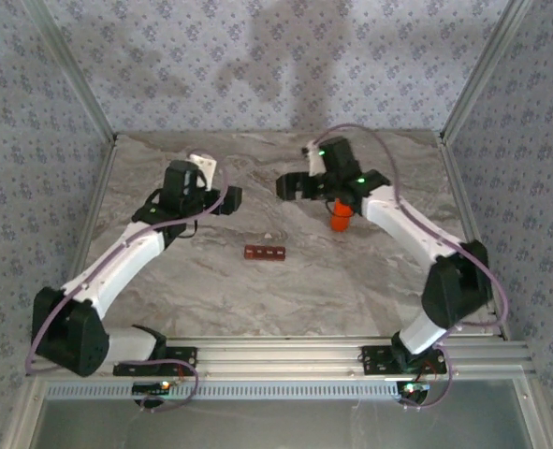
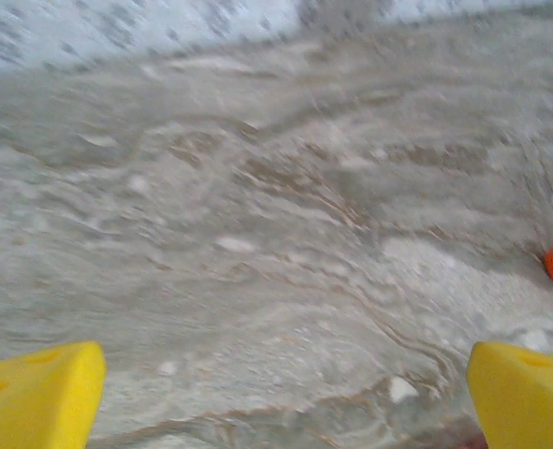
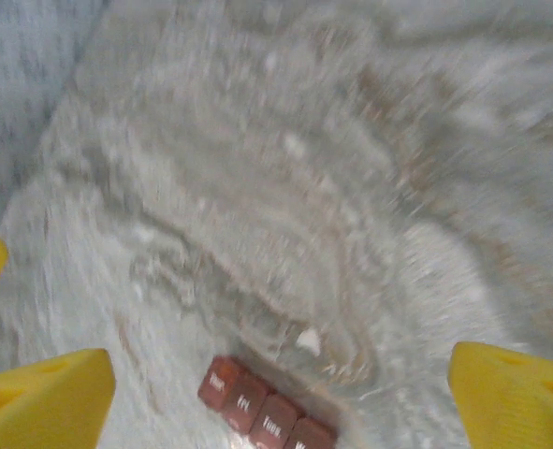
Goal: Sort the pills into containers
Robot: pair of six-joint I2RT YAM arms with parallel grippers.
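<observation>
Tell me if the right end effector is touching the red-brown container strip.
Apart. In the top view, bare table separates the right end effector from the container strip.

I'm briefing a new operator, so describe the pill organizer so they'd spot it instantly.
Start at the grey marbled table. Near its middle lies the pill organizer, a dark red-brown strip of four square compartments. Unlike the orange bottle behind it to the right, it is flat and dark.
</observation>
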